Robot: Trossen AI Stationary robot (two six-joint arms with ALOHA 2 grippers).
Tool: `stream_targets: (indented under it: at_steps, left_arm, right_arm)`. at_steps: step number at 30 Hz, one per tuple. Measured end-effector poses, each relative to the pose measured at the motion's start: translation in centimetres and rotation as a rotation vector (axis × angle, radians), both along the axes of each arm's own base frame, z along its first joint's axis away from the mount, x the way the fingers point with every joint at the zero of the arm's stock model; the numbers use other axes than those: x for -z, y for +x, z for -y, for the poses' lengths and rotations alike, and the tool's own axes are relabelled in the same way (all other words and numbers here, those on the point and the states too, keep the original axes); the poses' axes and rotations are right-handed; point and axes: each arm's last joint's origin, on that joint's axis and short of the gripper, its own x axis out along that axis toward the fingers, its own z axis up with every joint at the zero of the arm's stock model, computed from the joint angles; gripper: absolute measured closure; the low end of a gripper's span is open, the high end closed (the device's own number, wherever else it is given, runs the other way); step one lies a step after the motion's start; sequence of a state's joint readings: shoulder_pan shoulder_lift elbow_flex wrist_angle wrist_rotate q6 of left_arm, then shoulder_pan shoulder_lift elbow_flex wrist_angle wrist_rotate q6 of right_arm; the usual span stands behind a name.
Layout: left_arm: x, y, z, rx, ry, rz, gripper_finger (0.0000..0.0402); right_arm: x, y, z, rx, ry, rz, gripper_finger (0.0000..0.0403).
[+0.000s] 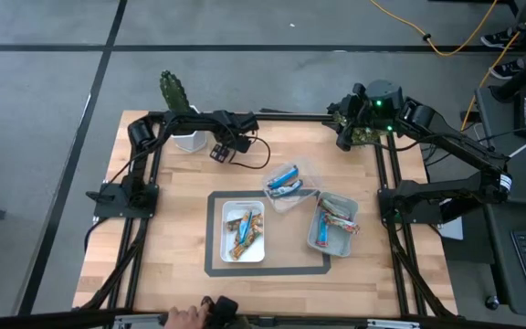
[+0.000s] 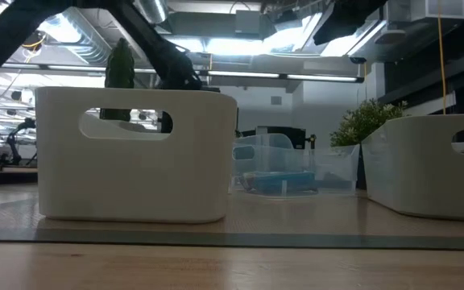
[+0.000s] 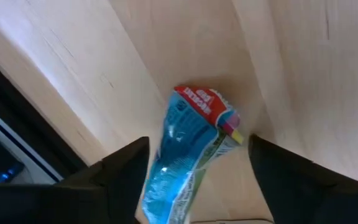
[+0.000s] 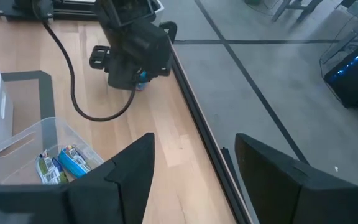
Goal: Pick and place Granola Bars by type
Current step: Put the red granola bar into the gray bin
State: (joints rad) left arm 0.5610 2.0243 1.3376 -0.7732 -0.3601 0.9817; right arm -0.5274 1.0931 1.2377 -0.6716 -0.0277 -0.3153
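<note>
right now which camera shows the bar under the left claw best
The left wrist view: the blue-red bar lies on the wood between the open left claw. In the right wrist view only a blue sliver shows under that arm. The high and low views hide it.

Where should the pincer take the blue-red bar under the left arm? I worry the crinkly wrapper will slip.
Grip the blue-red bar across its narrow middle, coming straight down from above. It lies flat on the wooden table, lengthwise between the open left pincer fingers, so they probably only need to lower and close on its long sides, clear of the thin crimped red end.
</note>
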Motion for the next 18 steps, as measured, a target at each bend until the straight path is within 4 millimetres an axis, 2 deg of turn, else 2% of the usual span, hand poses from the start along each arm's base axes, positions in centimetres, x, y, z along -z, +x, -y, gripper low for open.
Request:
stream_targets:
  at_steps: [4,12,14,18]
  left_arm:
    - [0.1,0.2,0.4,-0.012,0.015,-0.018,0.0184]
    - [-1.1,1.9,1.6,-0.035,0.062,0.013,0.0343]
    - [-2.0,2.7,2.0,-0.049,0.069,0.04,0.0367]
    - [-5.6,4.7,2.5,-0.096,0.107,0.144,0.0373]
  right_arm:
    - [0.0,0.0,0.0,0.0,0.0,-0.001,0.0179]
    - [0.0,0.0,0.0,-0.002,-0.004,-0.002,0.0179]
    - [0.0,0.0,0.0,-0.003,-0.004,-0.003,0.0179]
    - [0.1,0.1,0.1,-0.004,-0.003,-0.005,0.0179]
